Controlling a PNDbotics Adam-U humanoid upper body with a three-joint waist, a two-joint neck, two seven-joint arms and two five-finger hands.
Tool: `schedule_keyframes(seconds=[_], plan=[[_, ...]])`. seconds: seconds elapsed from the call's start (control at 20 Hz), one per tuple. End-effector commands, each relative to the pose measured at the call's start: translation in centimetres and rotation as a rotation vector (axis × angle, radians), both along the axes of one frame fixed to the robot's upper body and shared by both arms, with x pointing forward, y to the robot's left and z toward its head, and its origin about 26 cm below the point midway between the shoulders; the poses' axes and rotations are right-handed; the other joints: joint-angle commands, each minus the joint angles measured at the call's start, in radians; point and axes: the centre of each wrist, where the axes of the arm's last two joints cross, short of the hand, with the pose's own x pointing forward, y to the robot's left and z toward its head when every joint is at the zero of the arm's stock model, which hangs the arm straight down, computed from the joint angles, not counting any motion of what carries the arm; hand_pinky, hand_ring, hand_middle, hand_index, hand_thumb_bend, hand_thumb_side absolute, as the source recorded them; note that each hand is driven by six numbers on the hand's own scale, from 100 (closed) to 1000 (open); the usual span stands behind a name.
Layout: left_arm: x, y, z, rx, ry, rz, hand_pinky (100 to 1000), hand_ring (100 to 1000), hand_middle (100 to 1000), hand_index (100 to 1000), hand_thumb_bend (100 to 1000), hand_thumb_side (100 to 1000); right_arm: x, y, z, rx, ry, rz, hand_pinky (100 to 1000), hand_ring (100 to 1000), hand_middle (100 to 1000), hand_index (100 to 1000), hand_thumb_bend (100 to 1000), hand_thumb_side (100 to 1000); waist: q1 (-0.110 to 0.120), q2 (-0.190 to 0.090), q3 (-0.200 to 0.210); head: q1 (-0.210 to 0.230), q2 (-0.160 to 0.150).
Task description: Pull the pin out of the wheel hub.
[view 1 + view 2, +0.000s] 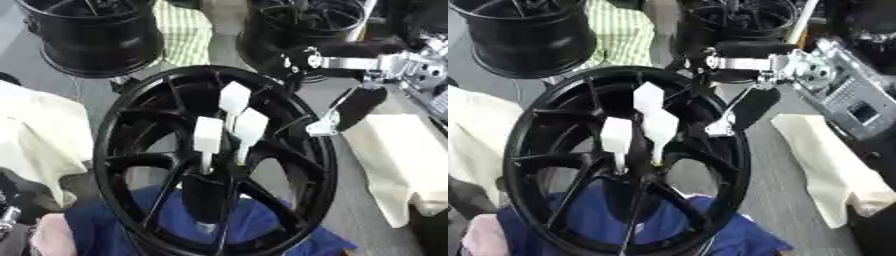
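Observation:
A black spoked wheel hub [122,125] lies tilted in the middle, over a blue cloth [262,222]. Three white pins with flat heads stand close together at its centre: one at the back [234,100], one at the front left [207,137] and one at the right [250,129]. My right hand [354,107] reaches left from a silver wrist [350,62] at the upper right. It is open, black fingers straight and pointing down-left, just over the hub's right rim and apart from the pins. A dark and silver part of my left arm [7,212] shows at the lower left edge.
Two more black wheel hubs stand behind, at the back left [92,37] and back right [306,22], with a green checked cloth [185,30] between them. Cream cloths lie at the left [35,135] and right [398,160]. The grey machinery at the far right is part of my right arm.

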Motion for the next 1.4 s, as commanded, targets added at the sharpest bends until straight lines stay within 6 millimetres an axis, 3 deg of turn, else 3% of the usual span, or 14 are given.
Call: schedule_keyframes(seconds=[0.05,1.4], plan=[[0.4,0.3,1.4,0.026,-0.036,-0.015,591,479,520,729,100,604,0.2,-0.1,0.9,-0.012,-0.024,-0.005,665,681,940,969,401,288,0.005,-0.008,0.002,-0.005,-0.015],[0.7,-0.2,1.5,0.018,-0.040,-0.034,592,477,523,729,100,604,1.2,1.5,-0.3,-0.031,0.025,0.042,651,657,830,890,375,297,0.006,-0.007,0.018,-0.016,-0.005]])
